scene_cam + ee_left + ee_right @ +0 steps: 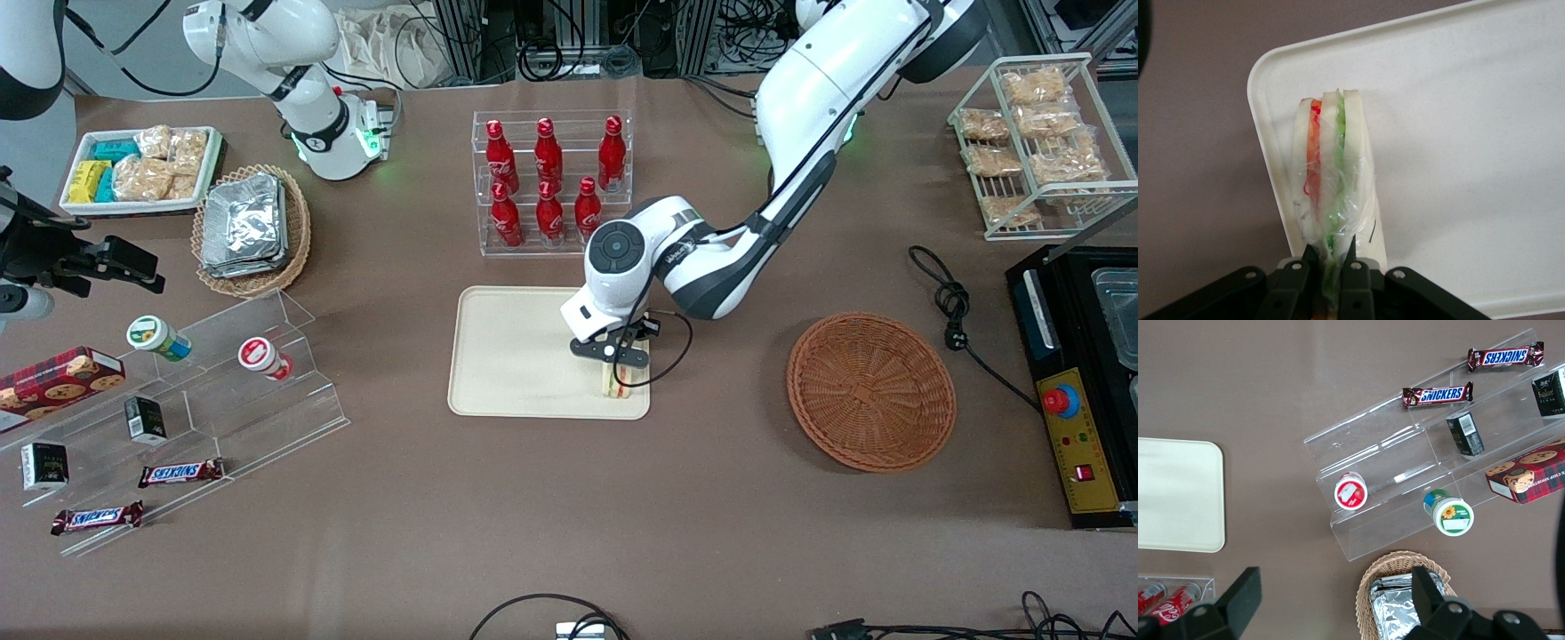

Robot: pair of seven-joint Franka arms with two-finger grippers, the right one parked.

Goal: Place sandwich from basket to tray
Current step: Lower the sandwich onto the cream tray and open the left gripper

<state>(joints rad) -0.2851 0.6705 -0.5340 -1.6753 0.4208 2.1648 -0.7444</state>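
Note:
The sandwich is a wrapped white-bread wedge with orange, red and green filling. It stands on the cream tray at the corner nearest the camera, toward the working arm's end. My left gripper is right above it, its fingers shut on the sandwich's wrapped upper end. The tray also shows in the left wrist view. The reddish-brown basket lies empty on the table, toward the working arm's end.
A clear rack of red bottles stands farther from the camera than the tray. A tan basket of foil packets and clear stepped shelves with snacks lie toward the parked arm's end. A wire rack and black machine are at the working arm's end.

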